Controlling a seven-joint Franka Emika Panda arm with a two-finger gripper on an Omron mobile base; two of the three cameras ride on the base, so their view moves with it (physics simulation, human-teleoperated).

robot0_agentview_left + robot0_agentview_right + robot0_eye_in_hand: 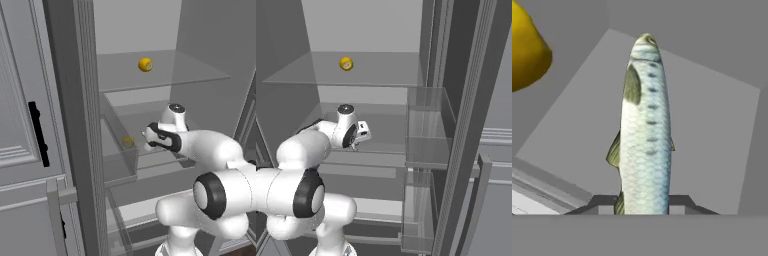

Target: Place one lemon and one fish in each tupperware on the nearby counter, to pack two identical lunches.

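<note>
Fish pickup inside open fridge, first item of two-lunch packing.

Largest to smallest: fridge [200,95] standing open, arm reaching onto middle shelf [712,130]; upper glass shelf [371,70] bearing one lemon [145,64] near its middle; second lemon [527,50] on middle shelf, beside fish toward shelf's left edge; slender silvery fish [646,135] lying lengthwise on middle shelf, tail end between fingertips; gripper [644,204] clamped on fish near tail. Judged best handling: lift straight up before retreating, keep wrist level so long body does not swing, clear nearby lemon and shelf front edge, then carry toward counter.
</note>
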